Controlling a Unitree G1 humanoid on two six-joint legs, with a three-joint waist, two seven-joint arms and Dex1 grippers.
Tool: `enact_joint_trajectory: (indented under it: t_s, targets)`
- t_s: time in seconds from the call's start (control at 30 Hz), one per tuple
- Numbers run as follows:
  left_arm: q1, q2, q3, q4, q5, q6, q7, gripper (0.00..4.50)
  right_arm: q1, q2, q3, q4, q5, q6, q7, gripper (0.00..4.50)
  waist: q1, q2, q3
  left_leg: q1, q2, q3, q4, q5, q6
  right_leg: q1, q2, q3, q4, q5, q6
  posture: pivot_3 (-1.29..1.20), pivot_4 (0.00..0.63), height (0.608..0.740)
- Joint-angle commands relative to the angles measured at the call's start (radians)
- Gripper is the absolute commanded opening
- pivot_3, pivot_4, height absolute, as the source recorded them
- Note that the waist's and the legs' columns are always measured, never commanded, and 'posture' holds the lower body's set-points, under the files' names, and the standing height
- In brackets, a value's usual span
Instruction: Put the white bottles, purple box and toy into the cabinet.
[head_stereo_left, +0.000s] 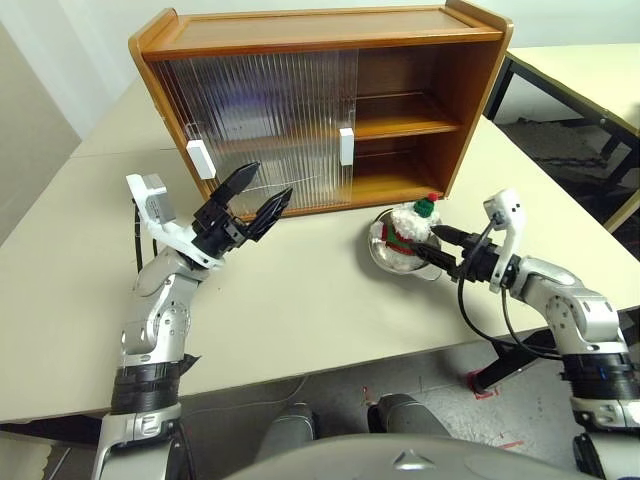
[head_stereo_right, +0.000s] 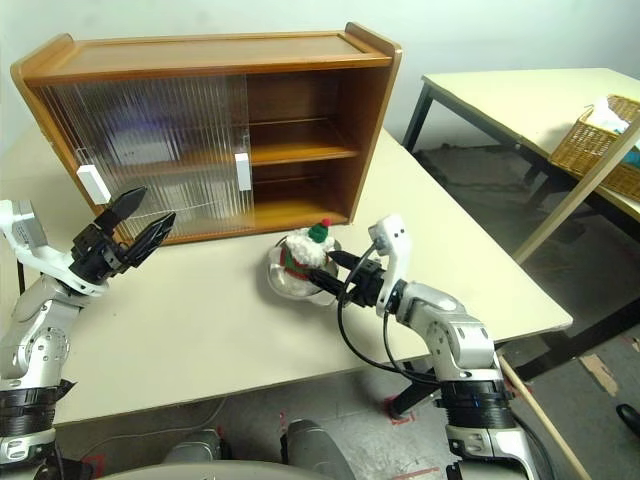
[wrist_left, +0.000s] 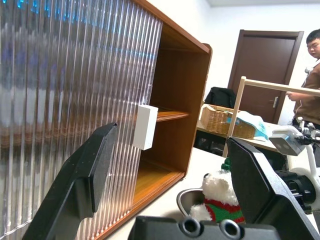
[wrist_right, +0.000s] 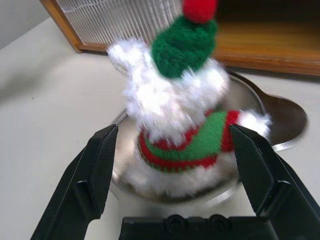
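Right, I'm lined up on the fluffy white plush snowman toy (head_stereo_left: 408, 232) with its red-and-green striped sweater and green hat topped by a red pompom. It's sitting upright in a round steel bowl (head_stereo_right: 283, 283) on the pale table (head_stereo_left: 300, 310), just in front of the open right half of the orange-brown wooden cabinet (head_stereo_left: 420, 40).

My right gripper (head_stereo_left: 437, 245) is the one that counts. Its two black fingers are spread wide and empty, and in the right wrist view the toy sits square between them, one finger on each side of the sweater, neither touching yet as far as I can tell. The toy's long axis runs straight up, hat on top, so I'm coming at its belly from the side, roughly level over the bowl's rim. The thing to watch: the fingertips look close to that rim, so I'd want to close on plush, not steel.

My left gripper (head_stereo_left: 252, 203) hangs well off to the other side, in front of the ribbed translucent sliding door (head_stereo_left: 270, 120) near its white block handle (head_stereo_left: 201, 158), fingers also spread, holding nothing. It's clearly the farther arm; this grab belongs to the right.

From here the cabinet's open shelves lie just beyond the toy.
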Motion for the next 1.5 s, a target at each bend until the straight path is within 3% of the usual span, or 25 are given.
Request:
enact_joint_trajectory:
  t_s: [0.03, 0.27, 0.3, 0.4, 0.6, 0.7, 1.07, 1.5]
  targets:
    - [0.014, 0.011, 0.009, -0.021, 0.006, 0.008, 0.006, 4.50, -0.039, 0.023, 0.019, 0.038, -0.029, -0.035, -0.015, 4.45, 0.004, 0.000, 0.000, 0.000, 0.000, 0.000, 0.000, 0.000, 0.000, 0.000, 0.000, 0.000, 0.000, 0.000, 0.000, -0.10, 0.018, 0.740]
    - [0.011, 0.015, 0.010, -0.023, 0.005, 0.008, 0.013, 4.50, -0.073, 0.043, 0.021, 0.063, -0.041, -0.038, -0.018, 4.45, 0.016, 0.000, 0.000, 0.000, 0.000, -0.001, -0.002, 0.000, -0.001, -0.001, 0.000, 0.000, 0.000, -0.001, -0.001, -0.09, 0.016, 0.740]
    - [0.010, 0.014, 0.010, -0.022, 0.005, 0.007, 0.013, 4.50, -0.075, 0.044, 0.019, 0.062, -0.039, -0.036, -0.018, 4.29, 0.017, 0.000, 0.000, 0.000, 0.000, -0.001, -0.002, -0.001, -0.002, -0.001, 0.000, 0.000, 0.000, -0.001, -0.001, -0.10, 0.016, 0.740]
    - [0.009, 0.012, 0.008, -0.020, 0.007, 0.006, 0.015, 4.50, -0.077, 0.044, 0.009, 0.055, -0.029, -0.029, -0.018, 3.47, 0.019, 0.000, 0.000, -0.001, 0.000, -0.001, -0.002, -0.004, -0.007, -0.001, 0.000, 0.000, 0.000, -0.001, -0.002, -0.10, 0.015, 0.740]
    - [0.005, 0.004, 0.000, -0.016, 0.009, 0.002, 0.015, 4.50, -0.073, 0.031, -0.004, 0.036, -0.020, -0.020, -0.016, 1.29, 0.018, 0.000, 0.000, -0.001, 0.000, -0.001, -0.002, -0.004, -0.006, -0.002, 0.000, 0.000, 0.000, -0.001, -0.002, -0.11, 0.015, 0.740]
    - [0.002, 0.004, 0.000, -0.012, 0.009, 0.003, 0.013, 4.50, -0.087, 0.029, -0.016, 0.024, -0.008, -0.008, -0.019, 0.73, 0.017, 0.000, 0.000, -0.001, 0.000, -0.001, -0.002, -0.004, -0.006, -0.002, 0.000, 0.000, 0.000, -0.001, -0.002, -0.12, 0.015, 0.740]
    - [-0.016, -0.006, -0.014, 0.005, 0.015, 0.001, 0.008, 4.50, -0.312, 0.011, -0.099, 0.032, 0.088, 0.071, -0.049, 0.64, 0.011, 0.000, 0.000, -0.001, 0.000, -0.001, -0.002, -0.002, -0.004, -0.002, 0.000, 0.000, 0.000, 0.000, -0.003, -0.13, 0.013, 0.740]
    - [-0.002, -0.015, -0.011, -0.008, 0.016, -0.006, 0.014, 4.50, -0.644, -0.003, -0.087, 0.388, -0.012, -0.119, 0.001, 0.64, 0.012, 0.001, 0.000, -0.006, 0.001, 0.000, -0.006, 0.002, 0.004, -0.010, 0.000, -0.001, 0.001, 0.005, -0.015, -0.10, 0.007, 0.740]
